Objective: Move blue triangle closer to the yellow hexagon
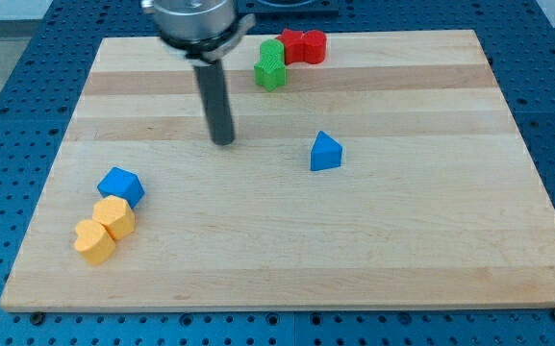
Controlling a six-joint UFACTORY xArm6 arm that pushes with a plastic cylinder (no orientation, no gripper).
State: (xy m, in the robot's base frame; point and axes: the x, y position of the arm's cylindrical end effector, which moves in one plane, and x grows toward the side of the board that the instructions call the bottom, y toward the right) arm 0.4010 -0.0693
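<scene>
The blue triangle lies right of the board's middle. The yellow hexagon lies near the board's lower left, touching a yellow heart below it and a blue cube above it. My tip rests on the board left of the blue triangle, about a hundred pixels away, and well up and right of the yellow hexagon. It touches no block.
A green block and a red block sit together at the board's top edge, up and right of my tip. The wooden board lies on a blue perforated table.
</scene>
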